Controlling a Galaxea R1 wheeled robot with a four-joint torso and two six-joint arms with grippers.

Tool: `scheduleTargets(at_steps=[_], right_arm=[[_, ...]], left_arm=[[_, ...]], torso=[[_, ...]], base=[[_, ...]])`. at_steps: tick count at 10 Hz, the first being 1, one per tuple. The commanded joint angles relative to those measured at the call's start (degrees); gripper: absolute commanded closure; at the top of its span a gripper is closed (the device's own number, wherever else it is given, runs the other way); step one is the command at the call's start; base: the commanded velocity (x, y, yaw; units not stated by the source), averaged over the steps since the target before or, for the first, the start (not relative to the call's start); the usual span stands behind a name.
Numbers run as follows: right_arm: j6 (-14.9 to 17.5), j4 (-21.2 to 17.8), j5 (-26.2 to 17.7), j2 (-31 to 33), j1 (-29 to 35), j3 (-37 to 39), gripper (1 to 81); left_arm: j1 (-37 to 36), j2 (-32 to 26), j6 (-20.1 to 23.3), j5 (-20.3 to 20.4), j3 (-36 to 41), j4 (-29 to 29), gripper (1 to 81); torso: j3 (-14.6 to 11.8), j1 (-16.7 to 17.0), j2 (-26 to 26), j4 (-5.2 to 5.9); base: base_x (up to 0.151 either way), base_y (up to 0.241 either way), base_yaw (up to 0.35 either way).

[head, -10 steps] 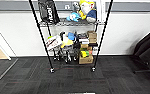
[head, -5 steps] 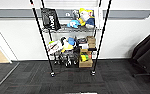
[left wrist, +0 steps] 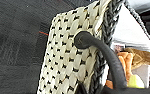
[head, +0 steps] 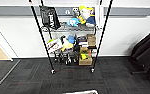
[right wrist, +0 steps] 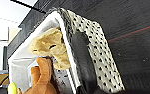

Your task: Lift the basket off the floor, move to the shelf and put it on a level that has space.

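Left arm: we see its wrist camera close against one end wall of the basket (left wrist: 66, 62), beside a dark handle (left wrist: 103, 57); the gripper itself we cannot make out, so we cannot tell how its jaws stand.
Right arm: we see its wrist camera at the basket's other end, near the second handle (right wrist: 82, 60); jaw state we cannot tell.
Basket: a pale rim edge shows at the bottom of the head view, above the floor (head: 28, 77); tan, orange-brown and yellow-green plush toys (right wrist: 49, 50) lie inside.
Shelf: the shelf (head: 71, 37) stands ahead against the wall, its tiers cluttered.
Writing: a black bag (head: 49, 17) standing on the rack carries white lettering we cannot read.
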State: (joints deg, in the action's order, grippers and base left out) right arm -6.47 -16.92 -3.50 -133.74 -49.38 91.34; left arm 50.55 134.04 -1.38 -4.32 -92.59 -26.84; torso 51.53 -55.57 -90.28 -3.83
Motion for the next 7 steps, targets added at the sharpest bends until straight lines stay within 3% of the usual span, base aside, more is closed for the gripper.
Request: scheduleTargets(at_steps=[1, 2, 7], right_arm=[[-1.7, -2.76, -1.6, 2.05, 10.65, -0.47, 81.1], [-1.7, -3.29, -1.69, 2.05, 11.1, -1.18, 81.1], [-1.44, -3.12, -1.08, 3.71, 7.5, -1.88, 81.1]], left_arm=[[-9.28, -4.2, -0.64, -2.71, -0.68, -2.51, 81.1], [-10.07, -6.23, -0.64, -2.72, 2.41, -2.78, 81.1], [-10.25, -11.24, -0.64, -2.98, 9.08, -2.34, 81.1]], torso=[[0.0, 3.61, 5.57, 0.0], [-4.05, 4.87, 7.59, 0.0], [-10.96, 10.73, 16.72, 0.0]], base=[[0.0, 0.0, 0.0], [0.0, 0.0, 0.0], [0.0, 0.0, 0.0]])
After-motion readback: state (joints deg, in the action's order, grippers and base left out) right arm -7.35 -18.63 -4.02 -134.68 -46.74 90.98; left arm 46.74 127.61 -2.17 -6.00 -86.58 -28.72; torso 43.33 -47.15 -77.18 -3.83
